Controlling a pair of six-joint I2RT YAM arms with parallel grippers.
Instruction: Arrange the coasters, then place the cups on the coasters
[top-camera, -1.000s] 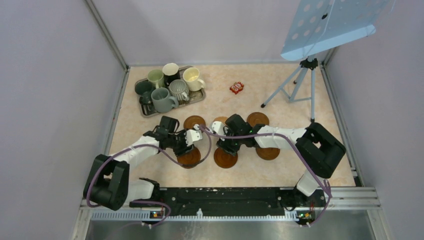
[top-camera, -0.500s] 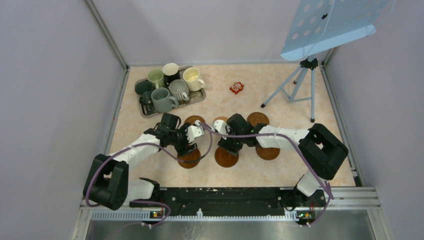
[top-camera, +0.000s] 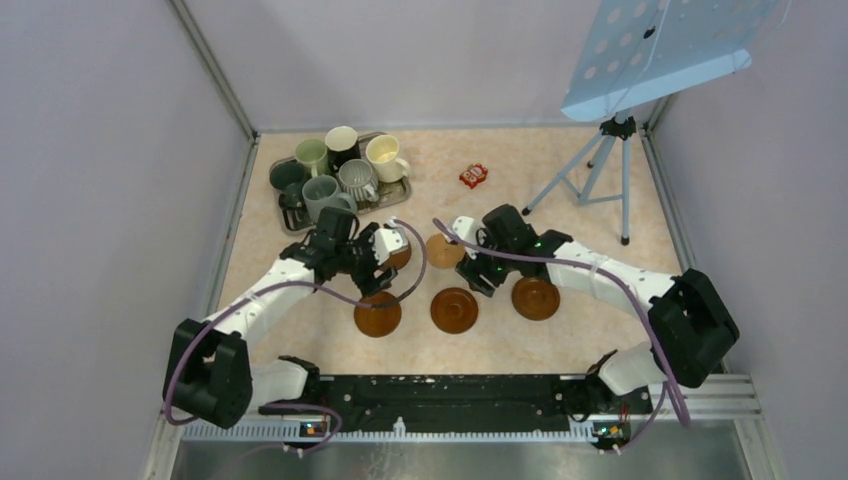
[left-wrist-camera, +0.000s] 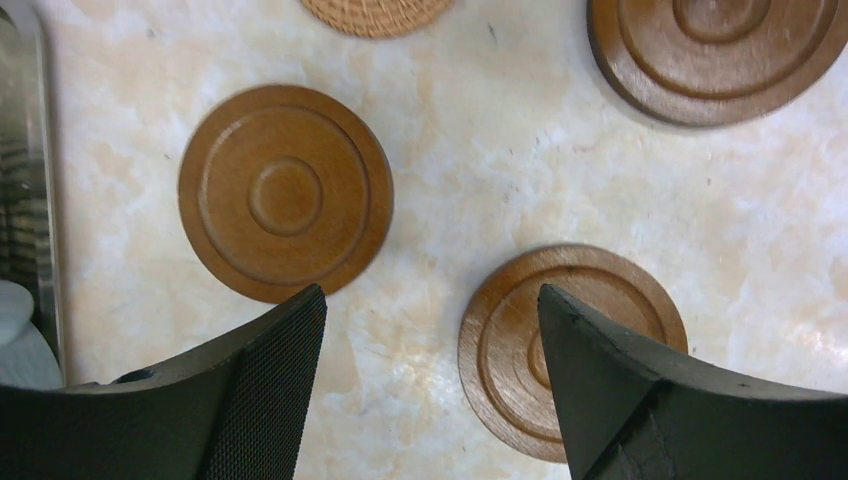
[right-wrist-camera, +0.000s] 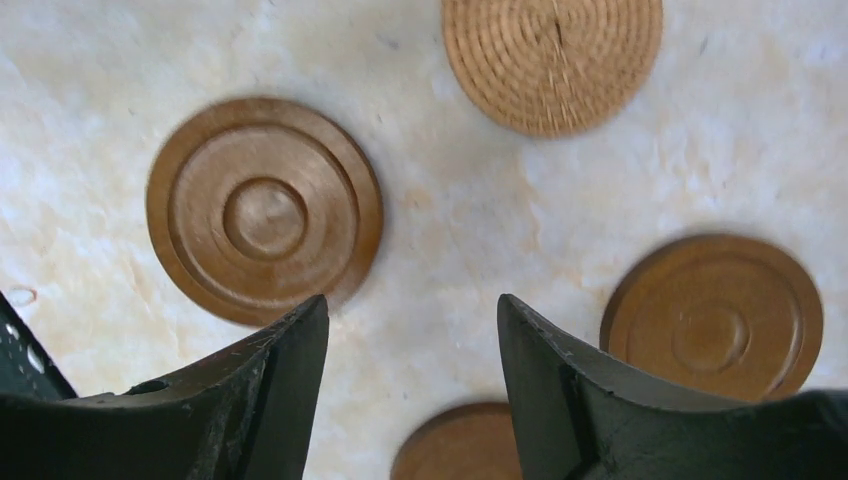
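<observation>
Three dark wooden coasters lie in a front row: left (top-camera: 378, 314), middle (top-camera: 454, 310), right (top-camera: 535, 298). Behind them lies the tan woven coaster (top-camera: 443, 250), and a dark one (top-camera: 398, 252) peeks out beside my left gripper (top-camera: 375, 262). The left gripper (left-wrist-camera: 430, 300) is open above bare table between two dark coasters (left-wrist-camera: 285, 192) (left-wrist-camera: 510, 350). My right gripper (top-camera: 490, 270) (right-wrist-camera: 412, 305) is also open and holds nothing, with dark coasters (right-wrist-camera: 265, 210) (right-wrist-camera: 712, 318) on either side of it. The cups, among them cream (top-camera: 383, 155) and grey-blue (top-camera: 325, 198), stand on the tray.
The metal tray (top-camera: 396, 194) sits at the back left near the wall. A small red packet (top-camera: 473, 176) lies behind the coasters. A tripod (top-camera: 598, 165) carrying a pale blue board stands at the back right.
Both grippers have opened and drawn back from the front row. The front left and front middle coasters now lie free on the table.
</observation>
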